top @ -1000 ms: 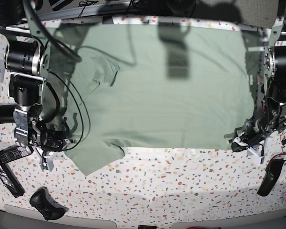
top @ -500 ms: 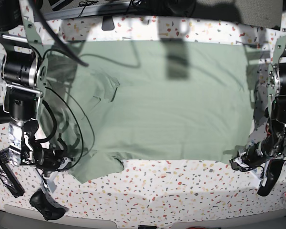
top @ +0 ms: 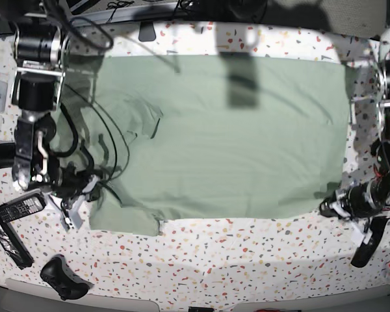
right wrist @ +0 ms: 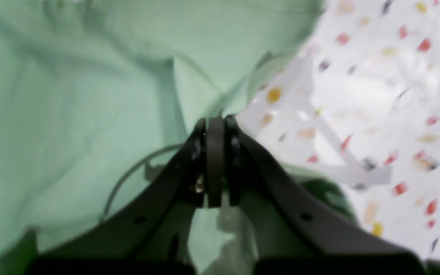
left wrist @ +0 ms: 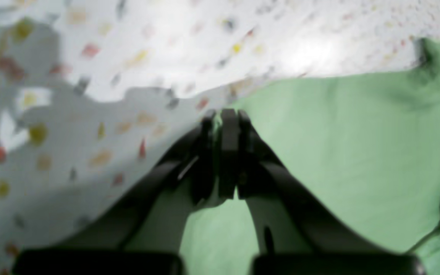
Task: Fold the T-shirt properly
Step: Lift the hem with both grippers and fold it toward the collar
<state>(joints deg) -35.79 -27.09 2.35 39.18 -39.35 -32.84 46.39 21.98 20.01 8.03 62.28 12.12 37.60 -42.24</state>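
Base view: soft, smooth sage T-shirt (top: 227, 136) spread flat, roughly rectangular, across speckled terrazzo table (top: 247, 260). Left gripper (left wrist: 224, 116) pinched tight on its hem corner, right gripper (right wrist: 215, 124) clamped on the opposite corner.

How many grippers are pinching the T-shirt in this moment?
2. The left gripper is shut on the T-shirt at its near edge on the base view's right; the right gripper is shut on it at the near-left corner.
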